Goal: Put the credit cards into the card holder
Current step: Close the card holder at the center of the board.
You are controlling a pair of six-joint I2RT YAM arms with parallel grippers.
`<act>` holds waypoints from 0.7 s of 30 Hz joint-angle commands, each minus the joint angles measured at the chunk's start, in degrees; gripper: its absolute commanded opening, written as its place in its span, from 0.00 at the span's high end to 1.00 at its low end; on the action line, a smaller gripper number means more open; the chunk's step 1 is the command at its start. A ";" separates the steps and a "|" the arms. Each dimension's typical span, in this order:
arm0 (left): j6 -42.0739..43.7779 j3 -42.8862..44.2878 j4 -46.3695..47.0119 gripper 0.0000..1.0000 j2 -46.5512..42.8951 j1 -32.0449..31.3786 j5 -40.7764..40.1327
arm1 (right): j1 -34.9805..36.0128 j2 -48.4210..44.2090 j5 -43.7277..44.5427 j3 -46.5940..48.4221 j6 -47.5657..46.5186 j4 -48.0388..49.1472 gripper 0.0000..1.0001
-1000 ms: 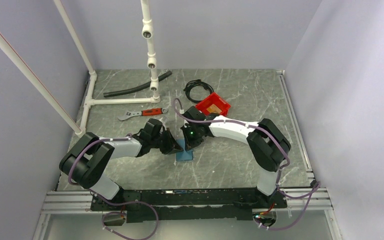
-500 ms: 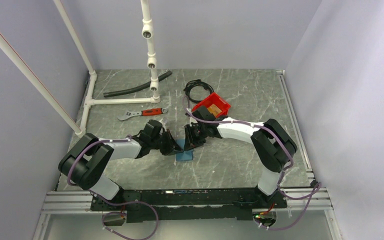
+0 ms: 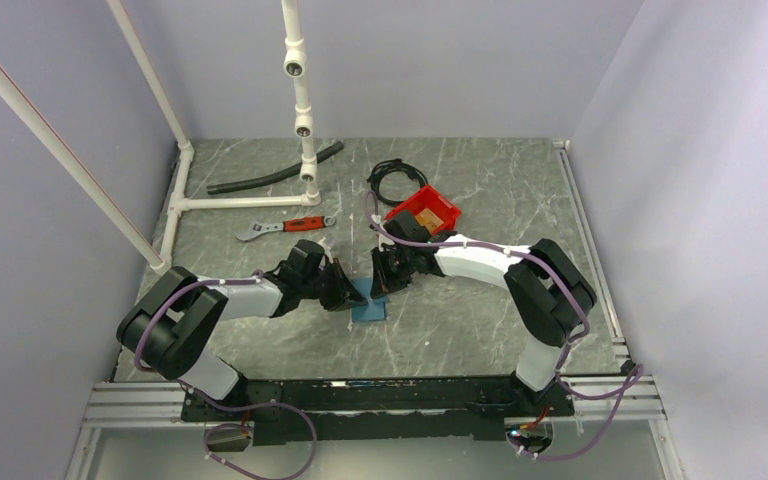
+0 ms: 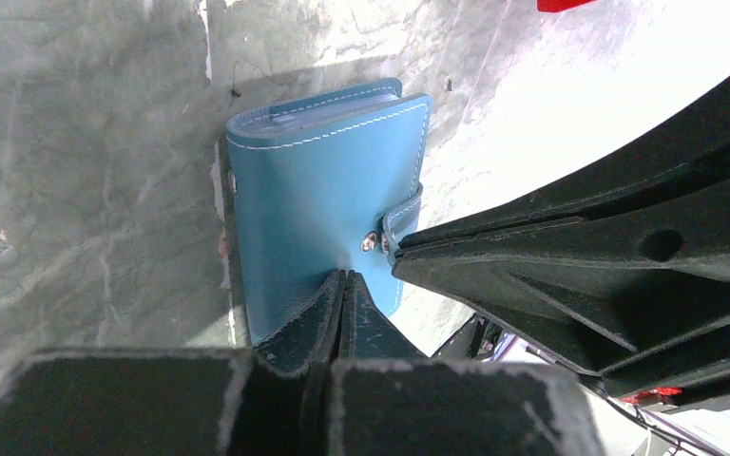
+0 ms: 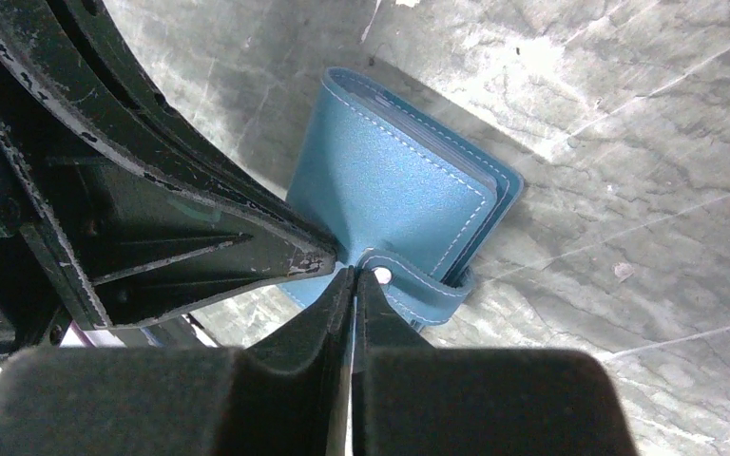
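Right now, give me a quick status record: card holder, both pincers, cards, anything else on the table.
card holder: blue, closed, lying on the table between the two pincers
left pincer: shut, tips on the cover beside the snap
right pincer: shut, tips at the end of the strap; cannot tell if it grips it
cards: none loose in view
other items: red bin, wrench, black cable and black hose, all farther back
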 commanded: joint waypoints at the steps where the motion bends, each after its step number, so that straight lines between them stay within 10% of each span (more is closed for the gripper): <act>1: 0.99 -1.05 -3.23 0.99 -0.27 -0.59 -0.18 | 0.31 0.23 -0.32 1.43 -0.81 1.18 1.00; 21: 1.06 -0.88 -3.74 0.99 -0.47 -0.61 -0.25 | 0.28 3.89 -2.10 -0.79 2.37 5.11 1.00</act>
